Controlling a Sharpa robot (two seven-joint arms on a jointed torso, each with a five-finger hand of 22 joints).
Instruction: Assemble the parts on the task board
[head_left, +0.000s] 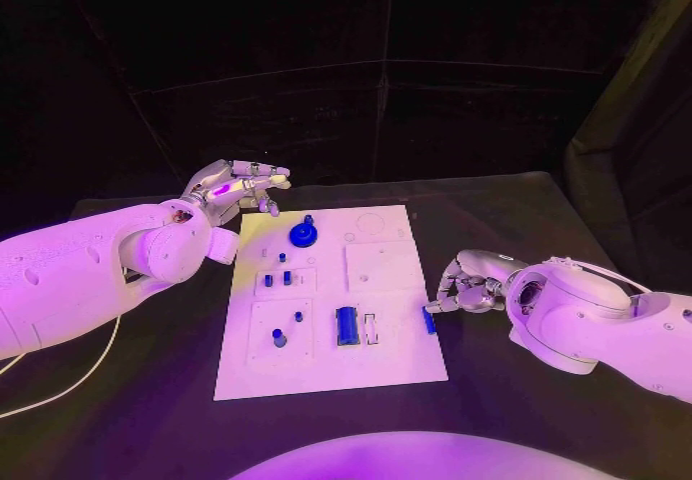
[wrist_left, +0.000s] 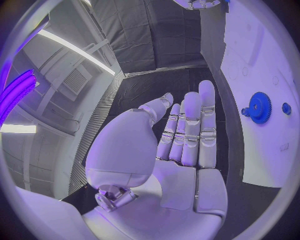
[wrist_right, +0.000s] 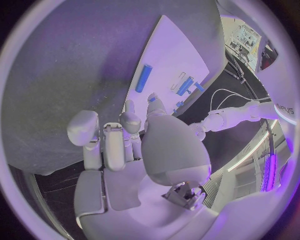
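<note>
Parts lie on the task board (head_left: 378, 372) in the middle of the bench. A long blue part (head_left: 428, 320) sits at its right edge, long way front to back. My right hand (head_left: 464, 290) curls beside it, maybe ready to grab; I cannot tell if it grips. My left hand (head_left: 238, 188) hovers open near the blue gear (head_left: 303, 234).

Bare black table (head_left: 505, 215) lay open behind and to both sides of the white task board (head_left: 389, 370). On the board, a blue gear (head_left: 303, 234) stood near the far left corner, just beside the left hand (head_left: 235, 188). The right hand (head_left: 462, 290) crowded the board's right edge beside a small blue part (head_left: 428, 319).
</note>
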